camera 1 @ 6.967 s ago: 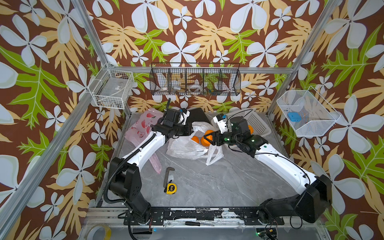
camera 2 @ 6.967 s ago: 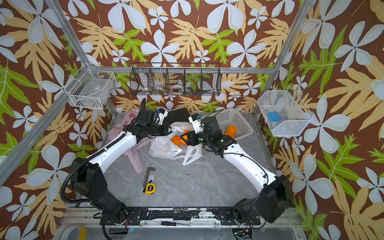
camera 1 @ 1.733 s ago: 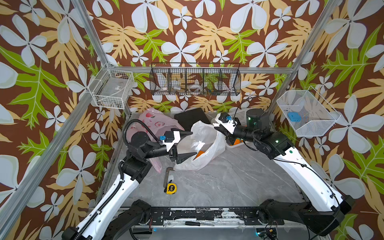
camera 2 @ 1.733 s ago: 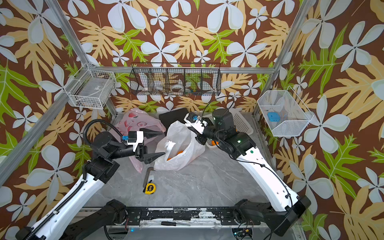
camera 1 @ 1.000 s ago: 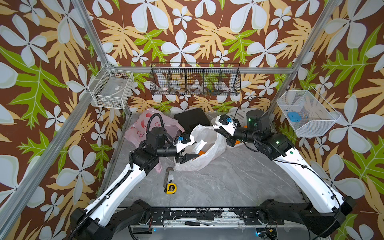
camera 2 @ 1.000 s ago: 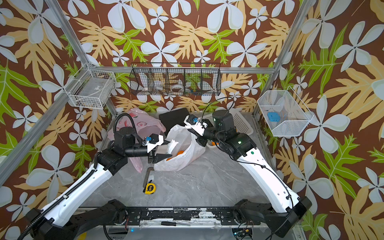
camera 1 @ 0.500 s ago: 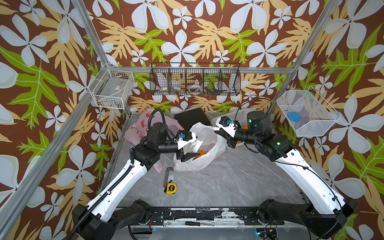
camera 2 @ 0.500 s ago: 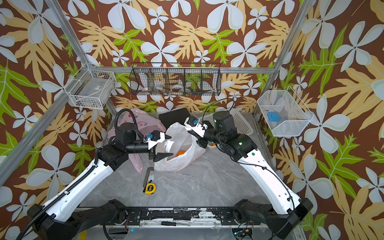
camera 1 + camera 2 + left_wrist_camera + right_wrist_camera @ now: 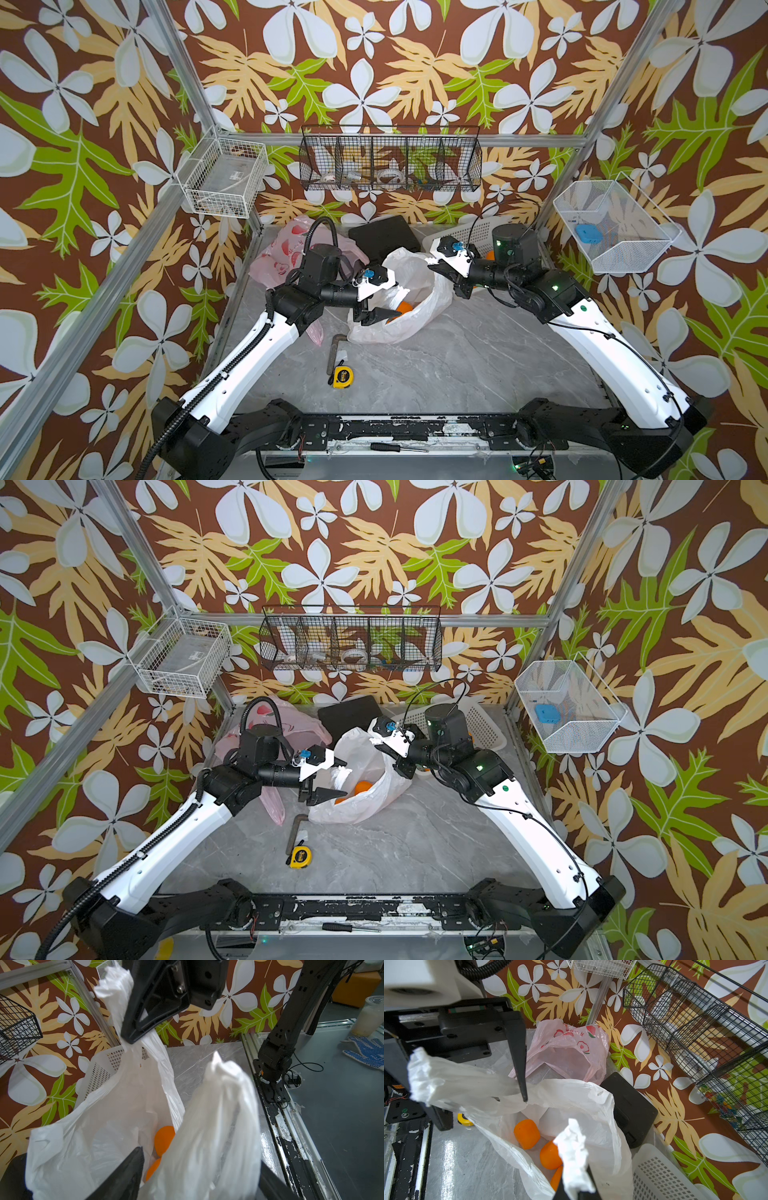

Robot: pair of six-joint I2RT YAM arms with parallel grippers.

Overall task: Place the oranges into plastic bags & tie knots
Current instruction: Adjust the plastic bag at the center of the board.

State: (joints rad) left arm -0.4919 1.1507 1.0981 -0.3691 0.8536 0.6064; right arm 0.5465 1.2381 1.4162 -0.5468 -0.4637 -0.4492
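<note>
Three oranges (image 9: 527,1134) in bag (image 9: 419,291) | right claw (image 9: 432,266) pinching one handle (image 9: 573,1147) | left claw (image 9: 343,778) arrived, agape astride other handle (image 9: 456,1082) | knot likely next.

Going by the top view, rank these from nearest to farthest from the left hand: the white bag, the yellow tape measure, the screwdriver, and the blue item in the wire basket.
From the left hand:
1. white bag, right at its fingertips.
2. yellow tape measure, lying toward the front.
3. screwdriver, at the very front edge.
4. blue item, high on the right side.
</note>
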